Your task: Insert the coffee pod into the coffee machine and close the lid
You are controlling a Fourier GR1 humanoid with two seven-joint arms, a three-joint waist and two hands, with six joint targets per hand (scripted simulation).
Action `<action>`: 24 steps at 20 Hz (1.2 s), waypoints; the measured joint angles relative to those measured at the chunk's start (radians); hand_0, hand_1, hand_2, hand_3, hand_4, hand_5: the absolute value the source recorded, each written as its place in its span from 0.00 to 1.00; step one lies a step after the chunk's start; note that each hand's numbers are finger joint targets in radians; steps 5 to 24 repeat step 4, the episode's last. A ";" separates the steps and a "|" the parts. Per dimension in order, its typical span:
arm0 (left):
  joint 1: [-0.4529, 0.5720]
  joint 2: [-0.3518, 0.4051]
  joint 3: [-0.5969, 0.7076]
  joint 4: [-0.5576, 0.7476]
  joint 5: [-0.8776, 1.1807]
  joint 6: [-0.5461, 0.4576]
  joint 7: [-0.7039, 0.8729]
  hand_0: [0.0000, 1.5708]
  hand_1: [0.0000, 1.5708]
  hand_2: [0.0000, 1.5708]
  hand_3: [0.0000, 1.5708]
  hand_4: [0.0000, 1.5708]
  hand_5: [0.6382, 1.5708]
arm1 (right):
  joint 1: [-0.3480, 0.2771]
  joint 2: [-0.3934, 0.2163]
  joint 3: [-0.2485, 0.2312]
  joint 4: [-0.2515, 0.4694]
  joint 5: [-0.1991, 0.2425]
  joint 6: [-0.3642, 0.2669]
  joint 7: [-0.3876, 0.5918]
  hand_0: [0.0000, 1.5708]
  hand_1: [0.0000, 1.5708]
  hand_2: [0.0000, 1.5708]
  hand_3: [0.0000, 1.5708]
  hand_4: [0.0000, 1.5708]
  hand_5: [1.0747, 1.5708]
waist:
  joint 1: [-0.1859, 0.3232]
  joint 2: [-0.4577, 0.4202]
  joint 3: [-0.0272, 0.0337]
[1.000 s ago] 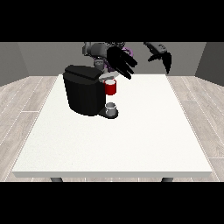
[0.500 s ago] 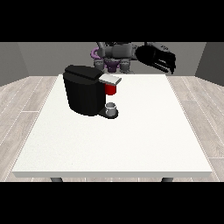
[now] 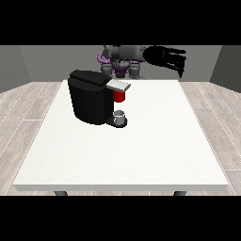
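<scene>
The black coffee machine (image 3: pixel 89 96) stands on the white table (image 3: pixel 141 150), left of the middle. Its grey lid (image 3: pixel 118 85) lies flat over the red pod holder (image 3: pixel 119 96). The pod itself is hidden. A small grey cup (image 3: pixel 120 116) sits on the machine's base under the holder. The hand at the view's right (image 3: pixel 168 57) is raised over the table's far edge, well right of the machine, fingers hanging relaxed and holding nothing. No hand shows at the view's left (image 3: pixel 106 68), only parts of the robot's body, behind the machine.
The robot's torso (image 3: pixel 123 59) stands behind the far edge of the table. The table's front edge (image 3: pixel 122 187) runs near the bottom. A grey wood floor surrounds the table.
The hand that was over the machine's lid has pulled up and away towards the view's right. The grey lid now shows flat over the red holder.
</scene>
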 measured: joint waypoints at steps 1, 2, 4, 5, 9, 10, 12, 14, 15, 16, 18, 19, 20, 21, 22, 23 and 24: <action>0.008 0.002 0.001 -0.001 0.001 -0.001 0.003 0.00 0.00 0.00 0.00 0.17 1.00 | 0.013 0.023 0.011 -0.001 0.001 -0.004 -0.021 0.00 0.00 0.00 0.00 0.12 1.00 | -0.010 -0.013 0.0000; 0.022 0.006 0.012 0.004 0.004 0.002 -0.004 0.00 0.00 0.00 0.00 0.17 1.00 | 0.037 0.046 0.026 -0.010 -0.002 0.000 -0.045 0.00 0.00 0.00 0.00 0.12 1.00 | -0.032 -0.026 -0.0002; 0.053 0.018 0.031 0.025 0.010 0.001 -0.023 0.00 0.00 0.00 0.00 0.17 1.00 | 0.073 0.095 0.056 -0.023 -0.003 -0.011 -0.073 0.00 0.00 0.00 0.00 0.17 1.00 | -0.065 -0.052 -0.0002; 0.053 0.018 0.031 0.025 0.010 0.001 -0.023 0.00 0.00 0.00 0.00 0.17 1.00 | 0.073 0.095 0.056 -0.023 -0.003 -0.011 -0.073 0.00 0.00 0.00 0.00 0.17 1.00 | -0.065 -0.052 -0.0002; 0.053 0.018 0.031 0.025 0.010 0.001 -0.023 0.00 0.00 0.00 0.00 0.17 1.00 | 0.073 0.095 0.056 -0.023 -0.003 -0.011 -0.073 0.00 0.00 0.00 0.00 0.17 1.00 | -0.065 -0.052 -0.0002; 0.053 0.018 0.031 0.025 0.010 0.001 -0.023 0.00 0.00 0.00 0.00 0.17 1.00 | 0.073 0.095 0.056 -0.023 -0.003 -0.011 -0.073 0.00 0.00 0.00 0.00 0.17 1.00 | -0.065 -0.052 -0.0002; 0.053 0.018 0.031 0.025 0.010 0.001 -0.023 0.00 0.00 0.00 0.00 0.17 1.00 | 0.073 0.095 0.056 -0.023 -0.003 -0.011 -0.073 0.00 0.00 0.00 0.00 0.17 1.00 | -0.065 -0.052 -0.0002; 0.053 0.018 0.031 0.025 0.010 0.001 -0.023 0.00 0.00 0.00 0.00 0.17 1.00 | 0.073 0.095 0.056 -0.023 -0.003 -0.011 -0.073 0.00 0.00 0.00 0.00 0.17 1.00 | -0.065 -0.052 -0.0002; 0.053 0.018 0.031 0.025 0.010 0.001 -0.023 0.00 0.00 0.00 0.00 0.17 1.00 | 0.073 0.095 0.056 -0.023 -0.003 -0.011 -0.073 0.00 0.00 0.00 0.00 0.17 1.00 | -0.065 -0.052 -0.0002; 0.053 0.018 0.031 0.025 0.010 0.001 -0.023 0.00 0.00 0.00 0.00 0.17 1.00 | 0.073 0.095 0.056 -0.023 -0.003 -0.011 -0.073 0.00 0.00 0.00 0.00 0.17 1.00 | -0.065 -0.052 -0.0002; 0.053 0.018 0.031 0.025 0.010 0.001 -0.023 0.00 0.00 0.00 0.00 0.17 1.00 | 0.073 0.095 0.056 -0.023 -0.003 -0.011 -0.073 0.00 0.00 0.00 0.00 0.17 1.00 | -0.065 -0.052 -0.0002; 0.053 0.018 0.031 0.025 0.010 0.001 -0.023 0.00 0.00 0.00 0.00 0.17 1.00 | 0.073 0.095 0.056 -0.023 -0.003 -0.011 -0.073 0.00 0.00 0.00 0.00 0.17 1.00 | -0.065 -0.052 -0.0002; 0.053 0.018 0.031 0.025 0.010 0.001 -0.023 0.00 0.00 0.00 0.00 0.17 1.00 | 0.073 0.095 0.056 -0.023 -0.003 -0.011 -0.073 0.00 0.00 0.00 0.00 0.17 1.00 | -0.065 -0.052 -0.0002; 0.053 0.018 0.031 0.025 0.010 0.001 -0.023 0.00 0.00 0.00 0.00 0.17 1.00 | 0.073 0.095 0.056 -0.023 -0.003 -0.011 -0.073 0.00 0.00 0.00 0.00 0.17 1.00 | -0.065 -0.052 -0.0002; 0.053 0.018 0.031 0.025 0.010 0.001 -0.023 0.00 0.00 0.00 0.00 0.17 1.00 | 0.073 0.095 0.056 -0.023 -0.003 -0.011 -0.073 0.00 0.00 0.00 0.00 0.17 1.00 | -0.065 -0.052 -0.0002; 0.053 0.018 0.031 0.025 0.010 0.001 -0.023 0.00 0.00 0.00 0.00 0.17 1.00 | 0.073 0.095 0.056 -0.023 -0.003 -0.011 -0.073 0.00 0.00 0.00 0.00 0.17 1.00 | -0.065 -0.052 -0.0002; 0.053 0.018 0.031 0.025 0.010 0.001 -0.023 0.00 0.00 0.00 0.00 0.17 1.00 | 0.073 0.095 0.056 -0.023 -0.003 -0.011 -0.073 0.00 0.00 0.00 0.00 0.17 1.00 | -0.065 -0.052 -0.0002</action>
